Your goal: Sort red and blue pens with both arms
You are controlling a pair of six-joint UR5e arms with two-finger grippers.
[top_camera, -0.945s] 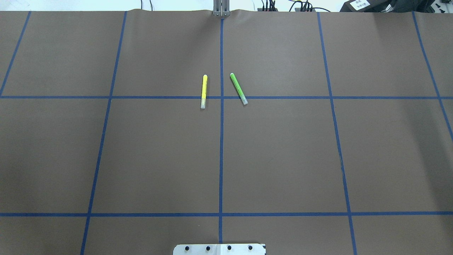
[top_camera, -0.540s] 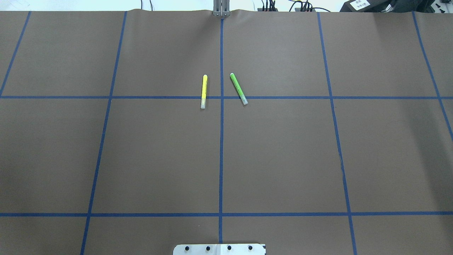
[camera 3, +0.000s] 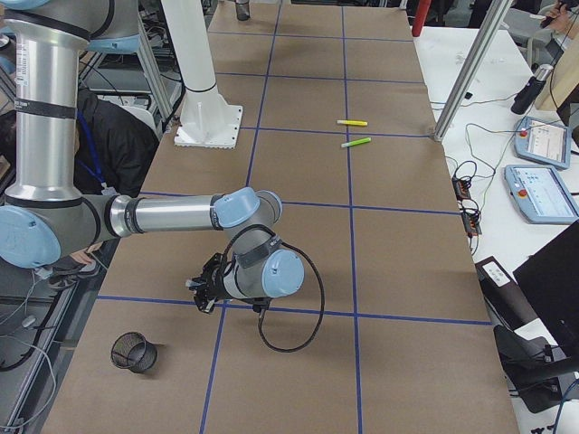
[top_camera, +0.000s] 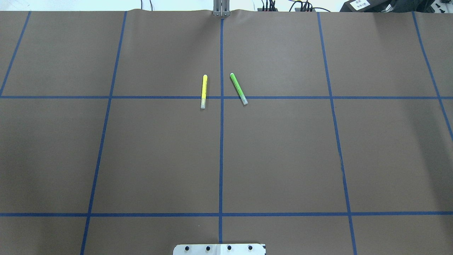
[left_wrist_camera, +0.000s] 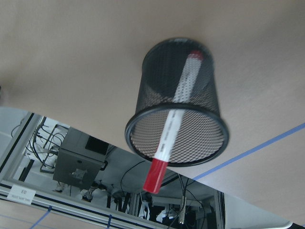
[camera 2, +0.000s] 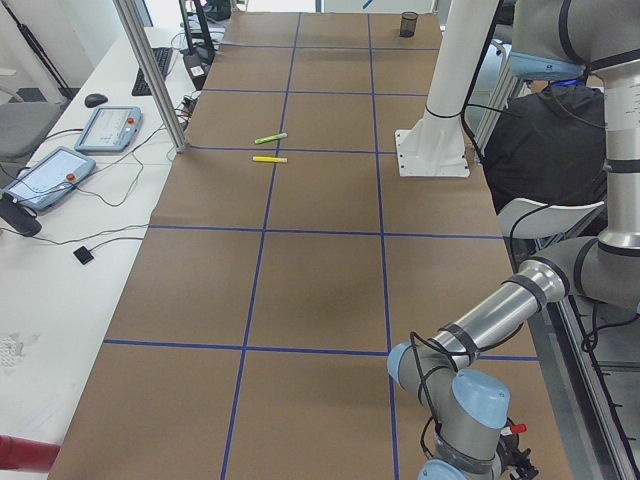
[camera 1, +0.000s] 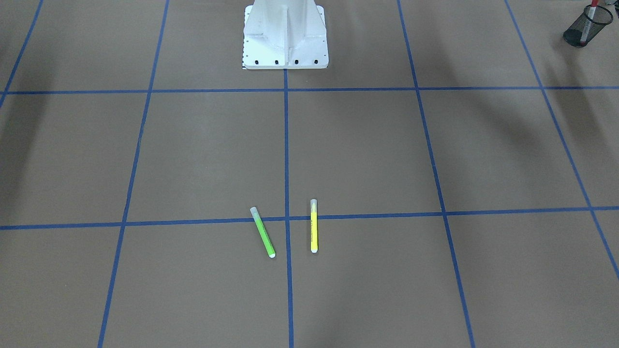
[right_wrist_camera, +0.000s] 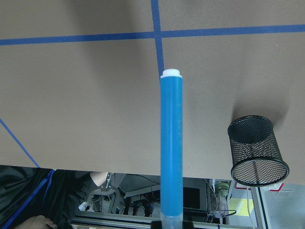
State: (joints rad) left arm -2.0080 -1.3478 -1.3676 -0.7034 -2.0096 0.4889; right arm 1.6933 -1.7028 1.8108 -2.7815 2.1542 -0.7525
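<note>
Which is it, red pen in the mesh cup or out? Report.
In. The left wrist view shows the red pen leaning inside the black mesh cup, its red cap poking out past the rim.

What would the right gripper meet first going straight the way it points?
Likely the brown table paper near the blue tape crossing, the blue pen in the right gripper touching first. The mesh cup sits off to the side; depth is unclear.

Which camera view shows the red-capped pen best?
Left wrist-mounted: the red-capped pen is large and central there, leaning in the black mesh cup with its cap out over the rim. Front-facing shows it tiny in the top-right corner. I cannot make it out in the other views.
</note>
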